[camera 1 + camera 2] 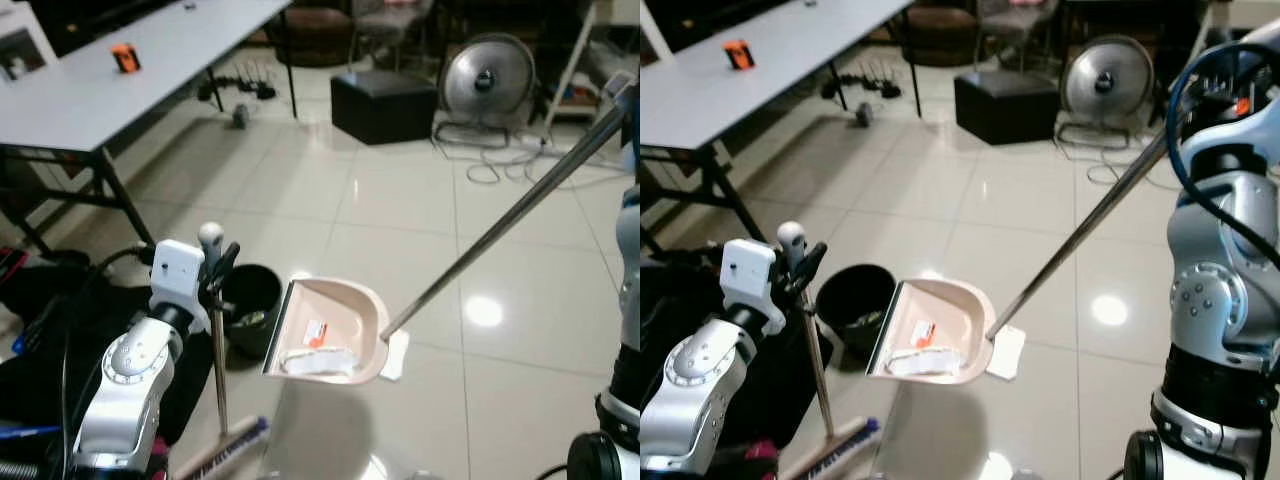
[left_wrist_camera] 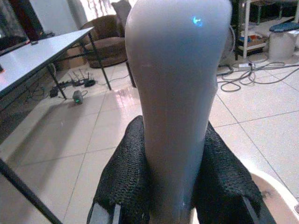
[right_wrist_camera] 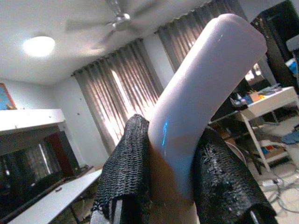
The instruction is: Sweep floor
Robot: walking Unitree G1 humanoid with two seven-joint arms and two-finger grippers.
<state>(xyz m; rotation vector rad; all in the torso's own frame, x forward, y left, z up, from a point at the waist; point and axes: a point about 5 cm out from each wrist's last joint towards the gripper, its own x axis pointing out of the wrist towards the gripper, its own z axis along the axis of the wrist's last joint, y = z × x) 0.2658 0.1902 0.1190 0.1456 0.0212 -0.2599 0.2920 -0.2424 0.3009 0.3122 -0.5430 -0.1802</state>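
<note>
The dustpan [image 1: 335, 330] hangs above the tiled floor [image 1: 400, 200], its open mouth facing the black bin [image 1: 250, 300] just beside it on the robot's left. Inside lie white scraps [image 1: 320, 362] and a small orange-marked bit. Its long metal handle [image 1: 500, 225] runs up and away to the robot's right, so the pan's long axis slants from the bin side toward the right arm [image 1: 1225, 290].

The right gripper [image 3: 173, 186] has its 2 fingers [image 3: 126, 172] closed on the pale grip at the handle's top end. The left gripper [image 1: 215, 275] has its fingers [image 2: 126, 182] clamped around the broom [image 1: 218, 350] near its rounded knob; the stick stands almost upright and its bristle head [image 1: 835, 450] rests low by the robot's feet.

Judged from this, the load is gathered and the step in hand is emptying: the pan needs to travel a little further left over the bin and tip mouth-down. The right arm alone steers that, from the far end of a long lever, so small wrist turns will swing the pan widely.

The broom stick stands between the left arm and the bin, close to the pan's path. A white piece [image 1: 396, 355] lies on the floor under the pan's right edge. Farther off are a worktop [image 1: 130, 80], a fan [image 1: 488, 80], a black box [image 1: 385, 105] and loose cables [image 1: 500, 160].
</note>
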